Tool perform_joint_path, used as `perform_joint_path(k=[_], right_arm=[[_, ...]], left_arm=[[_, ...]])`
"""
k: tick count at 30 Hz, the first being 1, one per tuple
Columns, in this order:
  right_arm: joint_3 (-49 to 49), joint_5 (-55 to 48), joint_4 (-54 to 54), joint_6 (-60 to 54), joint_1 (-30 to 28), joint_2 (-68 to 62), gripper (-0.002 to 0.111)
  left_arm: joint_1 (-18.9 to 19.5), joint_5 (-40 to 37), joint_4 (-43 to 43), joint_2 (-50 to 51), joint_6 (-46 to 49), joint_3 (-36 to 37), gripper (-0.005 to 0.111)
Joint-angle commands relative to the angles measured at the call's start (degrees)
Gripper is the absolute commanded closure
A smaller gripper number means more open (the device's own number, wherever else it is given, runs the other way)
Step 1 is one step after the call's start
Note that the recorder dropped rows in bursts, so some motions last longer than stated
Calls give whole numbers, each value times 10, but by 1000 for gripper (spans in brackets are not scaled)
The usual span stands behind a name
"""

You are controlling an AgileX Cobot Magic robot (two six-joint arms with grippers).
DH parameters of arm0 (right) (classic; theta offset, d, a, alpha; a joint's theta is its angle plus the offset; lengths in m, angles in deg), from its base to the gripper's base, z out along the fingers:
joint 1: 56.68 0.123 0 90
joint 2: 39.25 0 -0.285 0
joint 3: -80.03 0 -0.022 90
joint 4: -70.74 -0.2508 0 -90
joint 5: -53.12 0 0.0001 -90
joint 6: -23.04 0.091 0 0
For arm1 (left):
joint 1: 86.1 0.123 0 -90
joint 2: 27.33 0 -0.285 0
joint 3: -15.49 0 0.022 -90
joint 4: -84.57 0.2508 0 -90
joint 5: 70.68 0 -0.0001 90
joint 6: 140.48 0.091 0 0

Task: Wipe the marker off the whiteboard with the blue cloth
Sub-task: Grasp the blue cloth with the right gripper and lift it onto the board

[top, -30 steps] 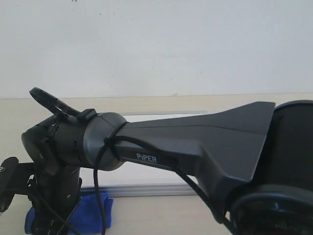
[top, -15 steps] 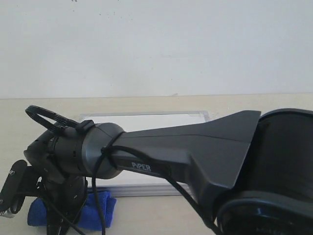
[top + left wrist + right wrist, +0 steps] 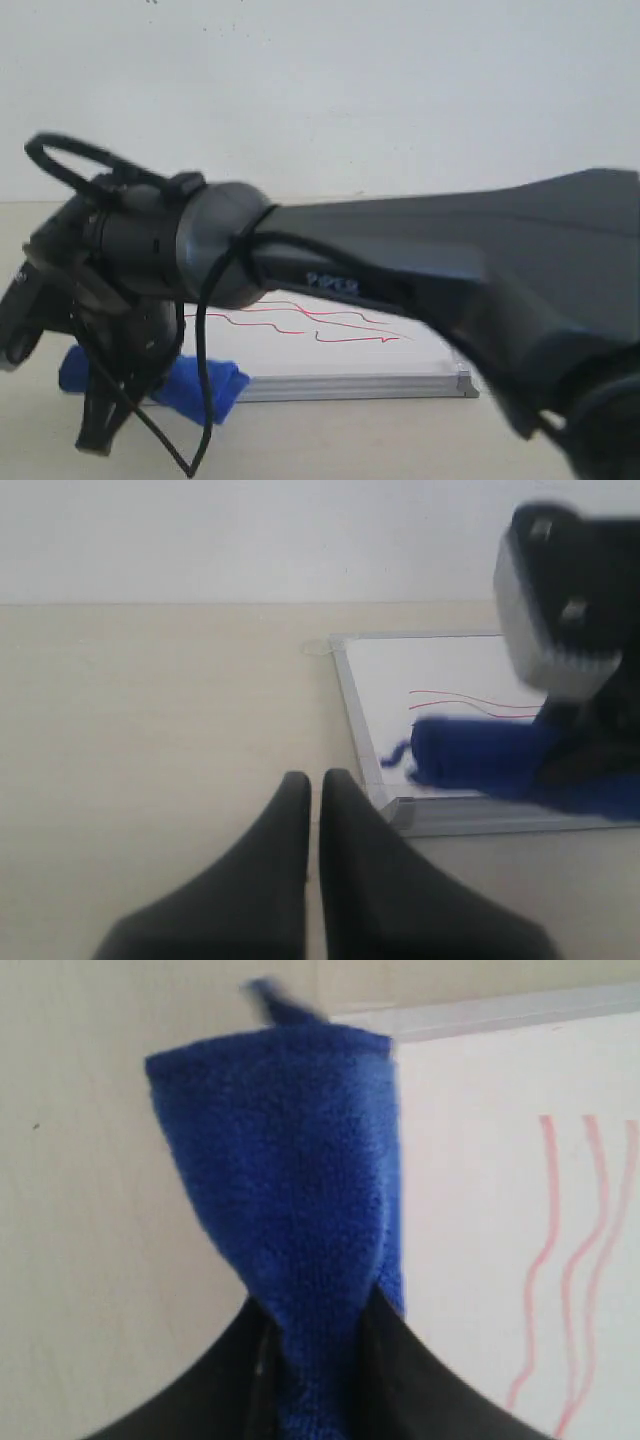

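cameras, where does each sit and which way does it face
Exterior view: off the arms, facing a pale wall; the right arm fills it, above the whiteboard, red lines and blue cloth.
Left wrist view: mounted behind the shut left hand, looking at the board's corner.
Right wrist view: mounted behind the right hand, looking down at it pinching the cloth.
All three share cloth, board, lines.

Reaching across: the right arm [image 3: 420,270], marked PIPER, stretches from right to left through the exterior view, its wrist [image 3: 150,240] bent downward; the right gripper [image 3: 315,1360] has its dark fingers pinched on the blue cloth [image 3: 290,1160]; the left gripper [image 3: 313,795] is held higher, its two fingers pressed together with nothing between.
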Motion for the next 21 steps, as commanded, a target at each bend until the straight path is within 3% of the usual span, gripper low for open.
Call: perform_joint_path(k=[1, 10, 16, 21], right_arm=[[2, 1, 33, 45, -6, 72, 108], [2, 13, 80, 190, -48, 95, 108], [2, 59, 61, 107, -106, 91, 108], [2, 131, -65, -10, -156, 86, 108]], left_arm=[[-5, 4, -7, 2, 3, 2, 103], [-5, 4, -7, 2, 3, 2, 103], [-5, 4, -7, 2, 3, 2, 103], [-5, 4, -7, 2, 3, 2, 103]])
